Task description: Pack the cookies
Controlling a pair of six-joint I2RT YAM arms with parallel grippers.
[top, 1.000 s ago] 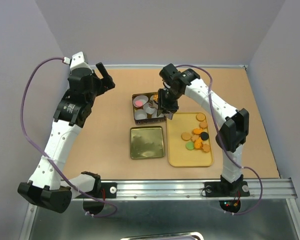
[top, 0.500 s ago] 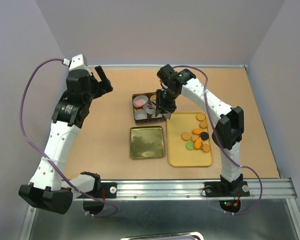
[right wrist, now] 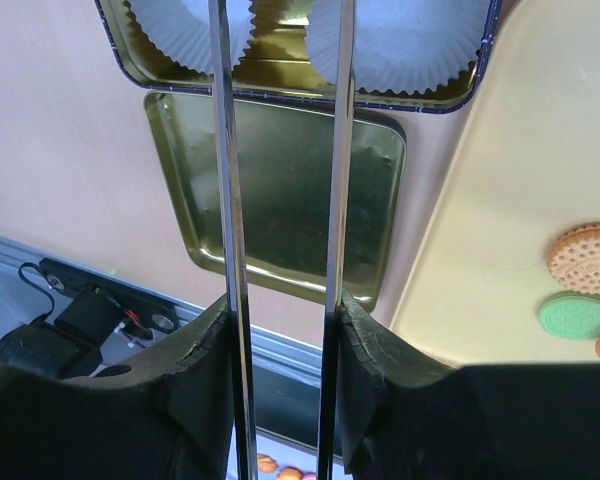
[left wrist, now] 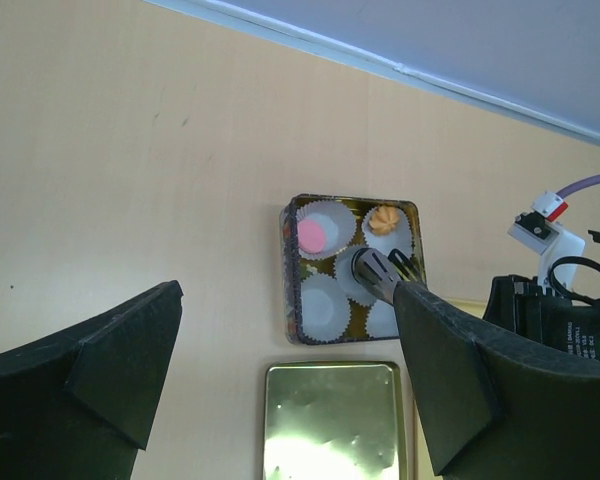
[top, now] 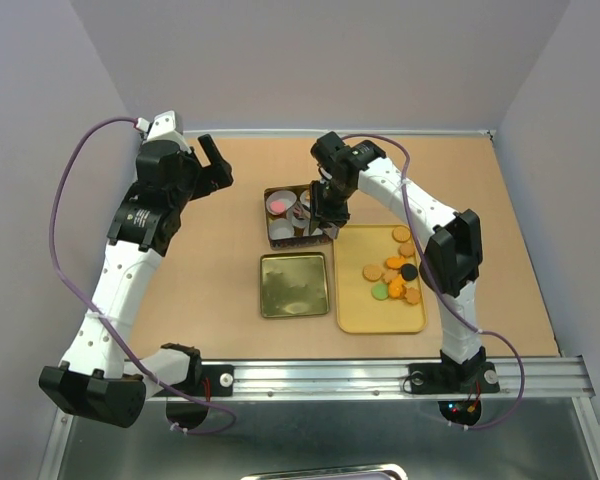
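Cookies (top: 392,270) are lying mostly in a loose cluster on a yellow tray (top: 380,322) at the right of the bench (top: 500,250). They are round or flower-shaped, in orange, tan, black and green. Two are already sitting in a square tin (left wrist: 283,280) just beyond the tray's left corner: a pink cookie (left wrist: 313,235) and an orange cookie (left wrist: 385,219), each in its own white paper liner (left wrist: 323,305). The other liners are showing empty, except the middle one, where a dark cookie is at the tweezers' tips. The tin's gold lid (left wrist: 330,420) is lying flat on the bench just in front of the tin, probably set aside so the tin is open for filling.

The right gripper (right wrist: 285,310) is hanging over the tin's right side, pinching long metal tweezers (right wrist: 225,150) that are pointing down toward the liners. The two blades are standing apart with the dark cookie at their tips, which are running out of the wrist view. It is likely using the tweezers because the cookies are small.

The left gripper (left wrist: 288,300) is hovering well to the left of the tin, fingers spread wide and holding nothing, seemingly waiting out of the way.
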